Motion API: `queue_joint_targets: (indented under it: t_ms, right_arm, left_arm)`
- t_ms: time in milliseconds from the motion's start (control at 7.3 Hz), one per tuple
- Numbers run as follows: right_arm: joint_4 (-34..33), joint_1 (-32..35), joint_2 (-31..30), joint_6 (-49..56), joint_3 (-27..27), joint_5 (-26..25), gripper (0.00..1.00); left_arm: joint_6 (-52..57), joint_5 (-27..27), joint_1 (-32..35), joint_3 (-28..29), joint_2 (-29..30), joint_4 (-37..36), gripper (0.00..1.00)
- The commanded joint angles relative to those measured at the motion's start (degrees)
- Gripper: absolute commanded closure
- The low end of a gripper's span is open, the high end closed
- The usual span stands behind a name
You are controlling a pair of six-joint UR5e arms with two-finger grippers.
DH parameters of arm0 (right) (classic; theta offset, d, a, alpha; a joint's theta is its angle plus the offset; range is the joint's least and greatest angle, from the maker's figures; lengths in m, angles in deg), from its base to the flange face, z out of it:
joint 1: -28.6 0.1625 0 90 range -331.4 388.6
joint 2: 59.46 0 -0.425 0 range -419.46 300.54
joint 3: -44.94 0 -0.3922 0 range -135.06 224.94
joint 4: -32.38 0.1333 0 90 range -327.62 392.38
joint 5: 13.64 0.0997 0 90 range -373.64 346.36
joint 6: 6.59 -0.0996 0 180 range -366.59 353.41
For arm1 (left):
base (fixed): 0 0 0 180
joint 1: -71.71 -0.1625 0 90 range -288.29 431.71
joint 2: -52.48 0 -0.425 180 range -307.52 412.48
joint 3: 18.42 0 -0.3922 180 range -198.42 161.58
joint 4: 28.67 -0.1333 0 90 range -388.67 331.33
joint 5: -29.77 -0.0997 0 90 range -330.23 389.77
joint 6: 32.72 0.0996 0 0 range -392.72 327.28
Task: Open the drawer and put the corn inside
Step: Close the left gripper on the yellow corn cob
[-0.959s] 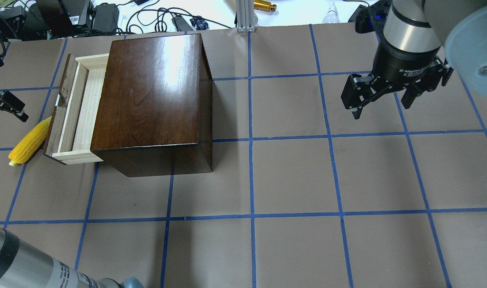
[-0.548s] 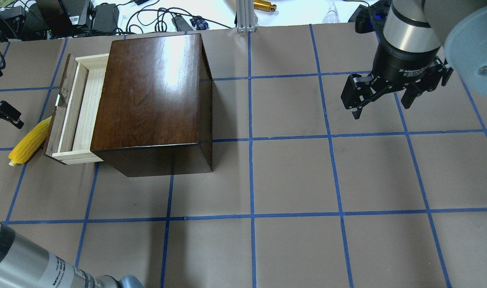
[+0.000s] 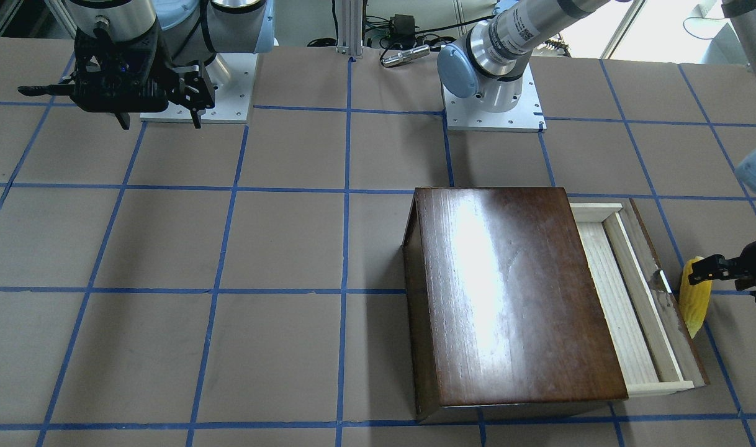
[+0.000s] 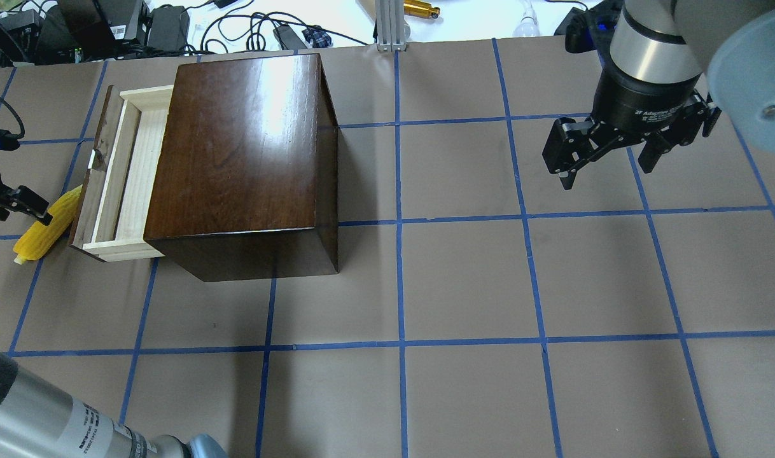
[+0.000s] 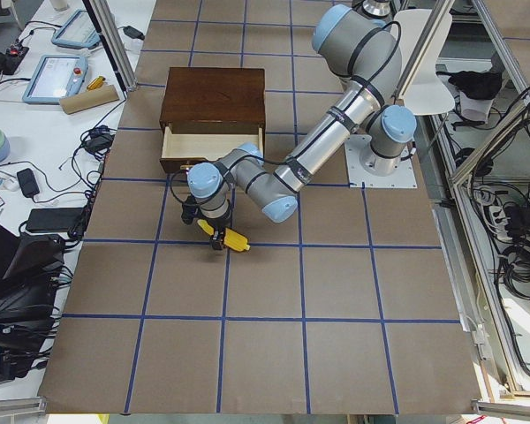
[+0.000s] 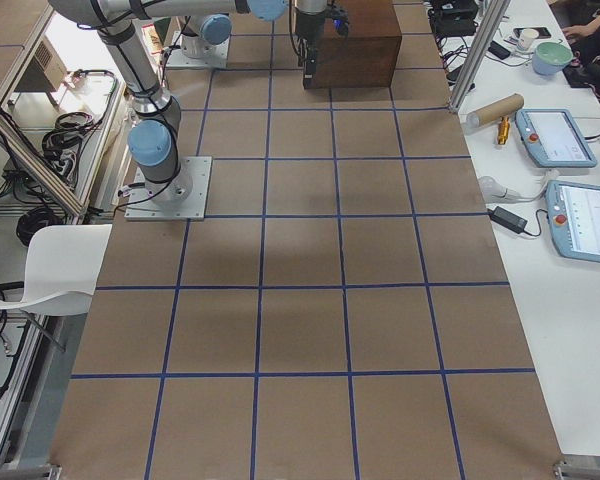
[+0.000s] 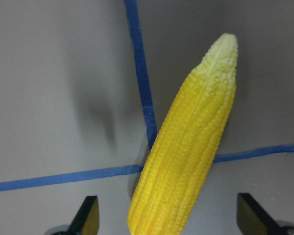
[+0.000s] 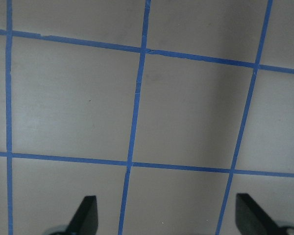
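The drawer [image 4: 136,172] stands pulled out of the dark-brown box [image 4: 241,152]; its pale tray is bare, and it also shows in the front view [image 3: 620,310]. The yellow corn [image 4: 41,232] lies on the table just outside the drawer's dark front panel, its pale tip pointing away from the box. My left gripper [image 4: 20,215] is open over the corn [image 7: 191,156], with one finger [image 7: 85,218] on each side of its thick end, not touching. My right gripper [image 4: 607,175] is open and empty, far off on the other side.
The box takes up the table's far left part. Cables, power bricks and a metal post [image 4: 387,25] lie beyond the far edge. The right wrist view shows only brown paper with blue tape lines [image 8: 137,98].
My left gripper has moved in from the table's left edge toward the corn and now straddles it. The right arm, the drawer and the corn have not moved.
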Motion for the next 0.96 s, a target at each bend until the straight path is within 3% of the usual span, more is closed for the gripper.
queue_joint_targets:
  t_ms: [0, 822]
  right_arm:
    - [0.0, 0.0, 0.0, 0.0, 0.0, 0.0, 0.0]
    - [0.0, 0.0, 0.0, 0.0, 0.0, 0.0, 0.0]
  left_arm:
    - [0.0, 1.0, -0.4, -3.4, 0.8, -3.8, 0.0]
    - [0.0, 1.8, -1.4, -3.4, 3.3, -6.6, 0.0]
